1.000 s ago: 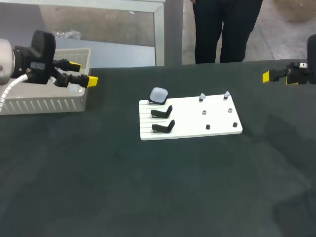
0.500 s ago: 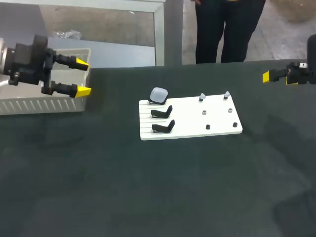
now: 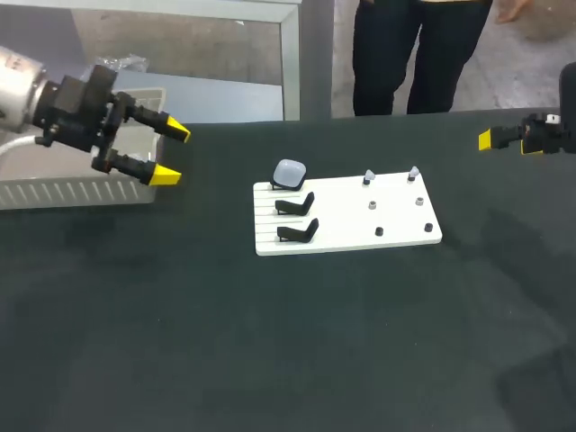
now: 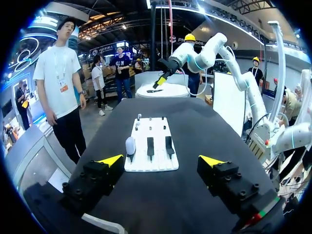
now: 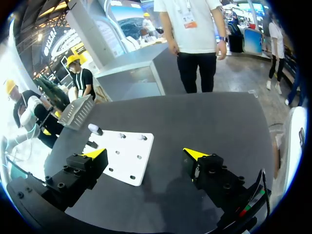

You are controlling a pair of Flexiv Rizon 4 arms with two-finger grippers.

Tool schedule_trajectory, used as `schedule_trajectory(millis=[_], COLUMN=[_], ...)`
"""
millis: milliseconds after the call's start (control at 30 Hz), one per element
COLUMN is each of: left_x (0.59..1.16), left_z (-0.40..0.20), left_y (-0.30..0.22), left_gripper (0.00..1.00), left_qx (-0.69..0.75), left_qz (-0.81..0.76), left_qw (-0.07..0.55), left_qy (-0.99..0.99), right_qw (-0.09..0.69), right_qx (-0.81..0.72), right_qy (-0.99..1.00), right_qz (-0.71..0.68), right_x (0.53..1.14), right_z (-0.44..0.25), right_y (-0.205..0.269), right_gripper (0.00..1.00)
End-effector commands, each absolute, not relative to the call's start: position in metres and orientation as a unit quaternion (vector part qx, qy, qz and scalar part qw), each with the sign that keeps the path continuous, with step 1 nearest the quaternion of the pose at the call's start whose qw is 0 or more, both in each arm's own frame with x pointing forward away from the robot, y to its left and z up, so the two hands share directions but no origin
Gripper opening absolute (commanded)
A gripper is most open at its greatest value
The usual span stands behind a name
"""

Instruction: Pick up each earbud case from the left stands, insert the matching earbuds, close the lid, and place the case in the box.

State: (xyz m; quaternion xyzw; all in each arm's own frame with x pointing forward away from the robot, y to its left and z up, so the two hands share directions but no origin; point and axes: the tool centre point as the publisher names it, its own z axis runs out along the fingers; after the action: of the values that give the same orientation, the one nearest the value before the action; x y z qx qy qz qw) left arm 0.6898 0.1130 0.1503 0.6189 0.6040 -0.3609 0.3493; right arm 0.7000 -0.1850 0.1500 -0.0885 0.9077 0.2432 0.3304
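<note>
The left gripper (image 3: 173,155) hangs by the right end of the white slatted box (image 3: 81,191), fingers spread and empty. The right gripper (image 5: 146,153) is at the table's (image 3: 270,360) right edge, fingers also spread. A pale earbud case (image 3: 289,172) rests on the rearmost stand of the white board (image 3: 342,236). Two small pale pieces (image 3: 368,177) on its far pegs are possibly earbuds.

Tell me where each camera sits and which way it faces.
Head view: above and behind, looking down on the table; left arm enters left, right arm right.
Left wrist view: on the left arm, past its open jaws toward the white board.
Right wrist view: on the right arm, past open jaws across the table.
All three share the white board and earbud case.
</note>
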Motion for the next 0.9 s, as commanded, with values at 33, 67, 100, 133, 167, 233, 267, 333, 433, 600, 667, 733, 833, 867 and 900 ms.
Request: schedule_trajectory(millis=[33,67,100,133,167,233,267,333,433,600,667,733,833,867,900], left_x=[0.697,0.699,0.700,0.702,0.703,0.706,0.708,0.709,0.710,0.711,0.711,0.711,0.711,0.711,0.711], left_z=[0.137,0.133,0.129,0.124,0.120,0.114,0.109,0.104,0.100,0.100,0.100,0.100,0.100,0.100,0.100], left_y=[0.097,0.093,0.089,0.084,0.080,0.073,0.067,0.060,0.054,0.053,0.053,0.053,0.053,0.053,0.053], left_gripper=[1.00,1.00,1.00,1.00,1.00,1.00,1.00,1.00,1.00,1.00,1.00,1.00,1.00,1.00,1.00], left_qx=[0.620,0.611,0.614,0.606,0.604,0.585,0.587,0.577,0.565,0.552,0.552,0.552,0.552,0.552,0.552], left_qz=[-0.360,-0.356,-0.356,-0.358,-0.352,-0.353,-0.354,-0.352,-0.349,-0.352,-0.352,-0.352,-0.352,-0.352,-0.352], left_qw=[0.352,0.370,0.362,0.369,0.368,0.378,0.372,0.381,0.388,0.390,0.390,0.390,0.390,0.390,0.390], left_qy=[0.602,0.603,0.604,0.608,0.613,0.625,0.627,0.631,0.639,0.647,0.647,0.647,0.647,0.647,0.647], right_qw=[0.330,0.330,0.330,0.330,0.330,0.330,0.330,0.330,0.330,0.330,0.330,0.330,0.330,0.330,0.330], right_qx=[-0.088,-0.088,-0.088,-0.088,-0.088,-0.088,-0.088,-0.088,-0.088,-0.088,-0.088,-0.088,-0.088,-0.088,-0.088], right_qy=[0.908,0.908,0.908,0.908,0.908,0.908,0.908,0.908,0.908,0.908,0.908,0.908,0.908,0.908,0.908], right_qz=[0.243,0.243,0.243,0.243,0.243,0.243,0.243,0.243,0.243,0.243,0.243,0.243,0.243,0.243,0.243], right_x=[0.700,0.700,0.700,0.700,0.700,0.700,0.700,0.700,0.700,0.700,0.700,0.700,0.700,0.700,0.700], right_z=[0.150,0.150,0.150,0.150,0.150,0.150,0.150,0.150,0.150,0.150,0.150,0.150,0.150,0.150,0.150], right_y=[-0.185,-0.185,-0.185,-0.185,-0.185,-0.185,-0.185,-0.185,-0.185,-0.185,-0.185,-0.185,-0.185,-0.185,-0.185], right_gripper=[1.00,1.00,1.00,1.00,1.00,1.00,1.00,1.00,1.00,1.00,1.00,1.00,1.00,1.00,1.00])
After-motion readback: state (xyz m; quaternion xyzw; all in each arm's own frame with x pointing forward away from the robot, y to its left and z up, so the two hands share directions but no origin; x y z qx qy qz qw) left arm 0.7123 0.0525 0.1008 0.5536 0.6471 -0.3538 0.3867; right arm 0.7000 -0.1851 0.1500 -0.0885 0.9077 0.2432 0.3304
